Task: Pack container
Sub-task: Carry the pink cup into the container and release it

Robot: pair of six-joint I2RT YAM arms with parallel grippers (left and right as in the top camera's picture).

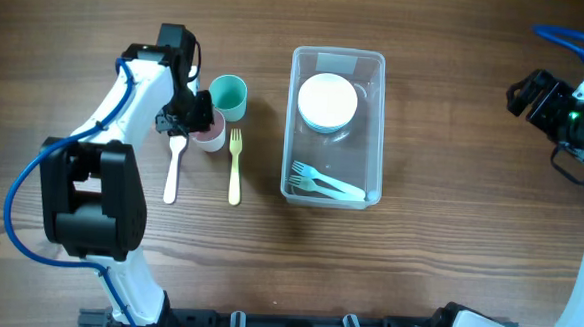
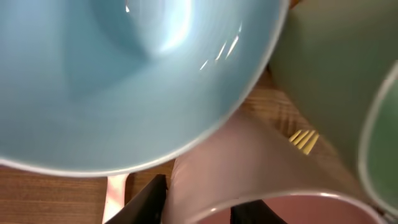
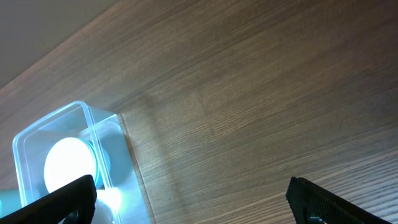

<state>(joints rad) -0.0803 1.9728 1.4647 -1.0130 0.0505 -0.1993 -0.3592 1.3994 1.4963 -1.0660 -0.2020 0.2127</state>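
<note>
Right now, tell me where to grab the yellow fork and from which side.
Take the yellow fork at mid-handle, straight down from above, jaws across its narrow width. It lies flat on the table, tines beside the pink cup. The handle has bare wood on both sides, so there is room to close on it.

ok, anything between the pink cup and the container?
The yellow fork lies flat on the table between the pink cup and the container; the teal cup stands right beside the pink one. Lifted over, nothing visible blocks.
</note>
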